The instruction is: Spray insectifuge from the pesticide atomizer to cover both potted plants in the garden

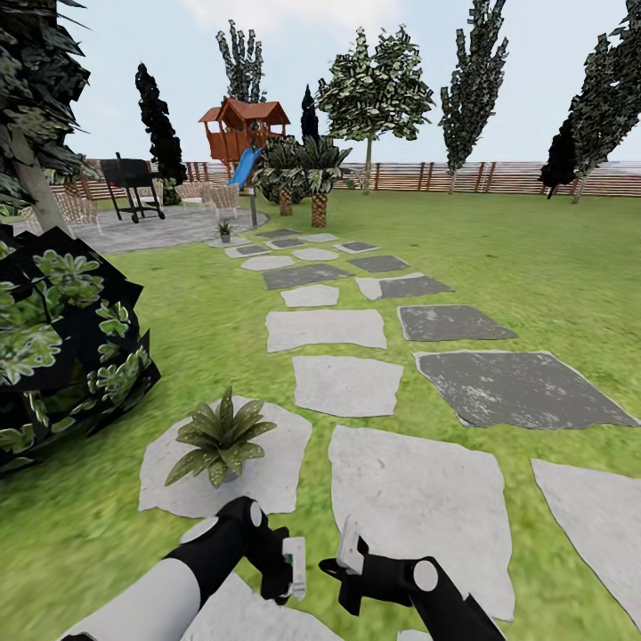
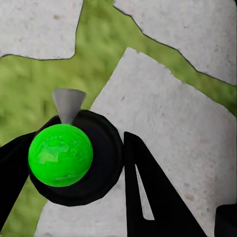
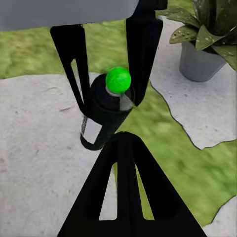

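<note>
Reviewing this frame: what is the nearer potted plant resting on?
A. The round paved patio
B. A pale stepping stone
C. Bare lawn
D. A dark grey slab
B. In the head view the nearer potted plant sits on a pale stepping stone ringed by grass, just ahead of the left end effector.

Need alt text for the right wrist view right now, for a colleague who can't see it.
The left gripper is shut on the pesticide atomizer, a dark bottle with a bright green cap, above a pale stepping stone. A potted plant in a grey pot stands nearby.
</note>
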Motion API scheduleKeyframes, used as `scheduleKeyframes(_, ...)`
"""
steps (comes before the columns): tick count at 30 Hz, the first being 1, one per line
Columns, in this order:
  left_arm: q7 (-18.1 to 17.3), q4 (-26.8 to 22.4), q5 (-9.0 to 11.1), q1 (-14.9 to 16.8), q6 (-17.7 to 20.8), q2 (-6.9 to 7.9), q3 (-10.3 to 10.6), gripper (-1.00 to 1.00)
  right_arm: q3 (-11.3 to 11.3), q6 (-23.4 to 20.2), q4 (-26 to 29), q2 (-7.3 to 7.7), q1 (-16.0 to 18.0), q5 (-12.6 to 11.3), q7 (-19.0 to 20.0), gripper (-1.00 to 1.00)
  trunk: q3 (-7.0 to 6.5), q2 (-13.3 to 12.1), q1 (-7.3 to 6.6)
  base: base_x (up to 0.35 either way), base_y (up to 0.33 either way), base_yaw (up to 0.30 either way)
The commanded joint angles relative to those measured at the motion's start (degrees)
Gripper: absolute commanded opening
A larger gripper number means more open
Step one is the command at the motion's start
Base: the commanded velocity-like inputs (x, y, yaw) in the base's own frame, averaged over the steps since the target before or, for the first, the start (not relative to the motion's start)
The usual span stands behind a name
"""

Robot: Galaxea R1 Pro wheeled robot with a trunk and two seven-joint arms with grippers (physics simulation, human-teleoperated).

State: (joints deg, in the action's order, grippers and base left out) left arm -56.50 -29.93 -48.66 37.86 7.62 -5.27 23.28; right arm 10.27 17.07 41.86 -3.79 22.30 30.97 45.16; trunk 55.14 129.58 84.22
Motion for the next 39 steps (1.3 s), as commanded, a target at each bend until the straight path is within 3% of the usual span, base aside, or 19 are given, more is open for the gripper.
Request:
scheduleKeyframes(1,-0.02,-0.01,0.03,0.02,0.58,-0.06,0.1,-1.0,-0.07,0.29,0.25,-0.13,0.02,0.52,0.01,-1.0,0.05,0.02,-0.01,0.0,0.0,0.0)
scheduleKeyframes(15,-0.44,0.23,0.75,0.02,-0.25,-0.8,-0.31,-1.0,-0.11,0.26,0.6,-0.26,0.02,0.62,-0.07,-1.0,0.05,0.02,-0.01,0.0,0.0,0.0)
scheduleKeyframes(22,-0.54,0.35,5.47,0.02,-0.47,-0.77,-0.26,-1.0,-0.19,0.24,0.27,-0.15,0.02,0.93,-0.15,-1.0,0.05,0.02,-0.01,0.0,0.0,0.0)
scheduleKeyframes(32,-1.76,1.47,5.72,-0.07,-0.52,-0.89,-0.15,-1.0,-0.25,0.24,0.24,0.17,0.02,0.94,-0.16,-1.0,0.05,0.02,-0.01,0.0,0.0,0.0)
scheduleKeyframes(34,-2.26,2.45,5.75,-0.09,-3.19,-0.9,-0.08,-1.0,-0.25,0.24,0.24,0.18,0.02,0.94,-0.16,-1.0,0.05,0.02,-0.01,0.0,0.0,0.0)
scheduleKeyframes(39,-2.59,2.51,6.83,-0.1,-3.85,-0.94,-0.13,-1.0,-0.25,0.24,0.24,0.19,0.02,0.94,-0.16,-1.0,0.05,0.02,-0.01,0.0,0.0,0.0)
